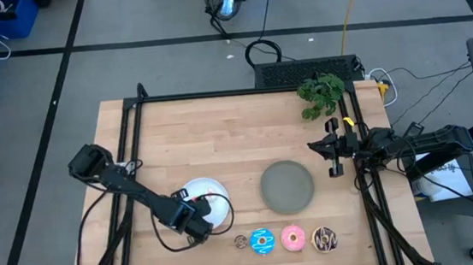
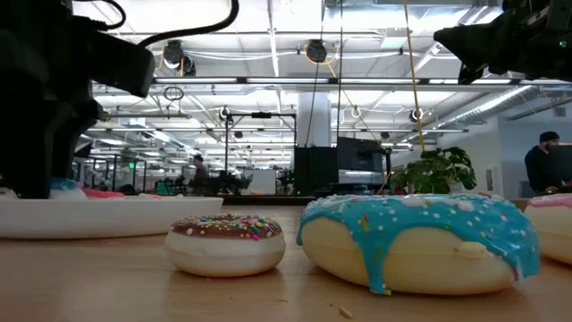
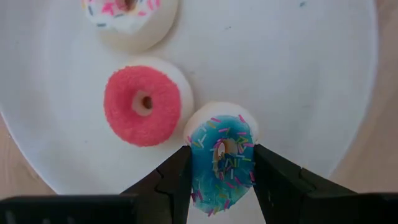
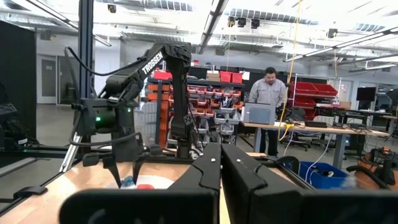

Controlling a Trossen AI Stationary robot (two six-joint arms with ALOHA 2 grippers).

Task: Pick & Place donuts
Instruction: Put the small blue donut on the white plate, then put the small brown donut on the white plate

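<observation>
High view, counter: we see a pale wooden counter [image 1: 219, 125] inside a black frame, with a smooth white round plate [image 1: 217, 188] and a matte grey round plate [image 1: 288, 186] near its front.
High view, left tool: the left tool [image 1: 200, 225] sits over the white plate's front edge.
High view, right tool: the right tool [image 1: 334, 145] waits at the counter's right edge, beside a leafy green plant [image 1: 321, 93].
High view, row: a tiny brown ring [image 1: 241, 241], a blue sprinkled donut [image 1: 262, 241], a pink donut [image 1: 293, 238] and a dark drizzled donut [image 1: 324, 239] lie in a line along the front edge.
Low view: the brown ring has a cream base and coloured sprinkles; the blue sprinkled donut beside it is glossy, its icing dripping down the side.
Left wrist view: two dark fingers [image 3: 177, 180] clamp a tiny blue-iced ring [image 3: 221, 155] on the white plate, touching a fuzzy red ring [image 3: 143, 104]; a white-pink ring [image 3: 129, 15] lies farther on.
Right wrist view: we see the right tool's dark fingers pressed together, nothing between them.
</observation>
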